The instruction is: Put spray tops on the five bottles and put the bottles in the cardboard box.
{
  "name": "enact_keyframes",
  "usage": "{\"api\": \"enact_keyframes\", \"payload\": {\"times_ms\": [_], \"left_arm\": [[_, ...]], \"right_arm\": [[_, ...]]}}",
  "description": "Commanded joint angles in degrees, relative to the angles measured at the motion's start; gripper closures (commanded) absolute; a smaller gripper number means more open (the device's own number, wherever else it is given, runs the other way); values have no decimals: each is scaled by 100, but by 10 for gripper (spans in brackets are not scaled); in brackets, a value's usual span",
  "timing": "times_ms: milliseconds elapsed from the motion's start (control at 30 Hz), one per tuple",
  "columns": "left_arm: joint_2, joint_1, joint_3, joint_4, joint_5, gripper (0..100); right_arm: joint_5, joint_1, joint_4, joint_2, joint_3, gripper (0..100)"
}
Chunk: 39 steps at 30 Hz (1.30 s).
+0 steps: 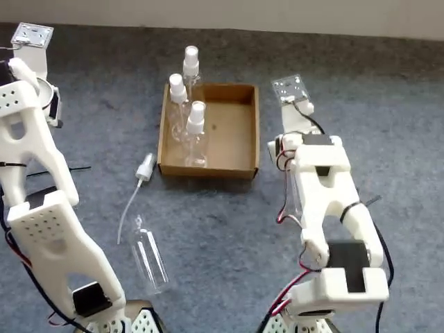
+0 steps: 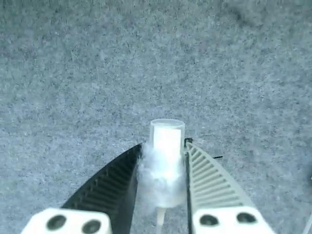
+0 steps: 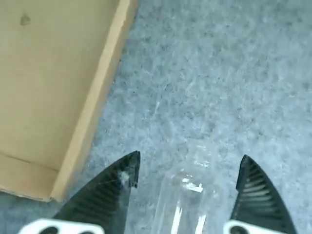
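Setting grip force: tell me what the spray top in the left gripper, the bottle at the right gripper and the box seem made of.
Spray top: probably white plastic, smooth with a frosted, faintly translucent cap.
Bottle: clear and glossy, the grey carpet showing through it; likely plastic, though glass cannot be ruled out.
Cardboard box: plain brown cardboard, matte, with a raw edge.

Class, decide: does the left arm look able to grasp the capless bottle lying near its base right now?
Probably not: the left gripper is shut on a spray top, so it has no free grip. Nothing lies over the bottle itself.
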Motion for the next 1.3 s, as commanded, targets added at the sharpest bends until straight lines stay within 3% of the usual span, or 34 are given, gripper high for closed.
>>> {"api": "enact_keyframes", "payload": {"times_ms": [0, 267, 1033, 1267], "left_arm": [[-101, -92, -66, -62, -26, 961], [-101, -207, -66, -105, -35, 961], [-127, -215, -66, -97, -35, 961], [-127, -215, -66, -97, -35, 961]], "right_arm": [[70, 84, 321, 462, -875, 735], [79, 268, 1042, 1051, -1692, 735], [273, 514, 1068, 1578, -1710, 736], [290, 514, 1068, 1578, -1710, 872]]}}
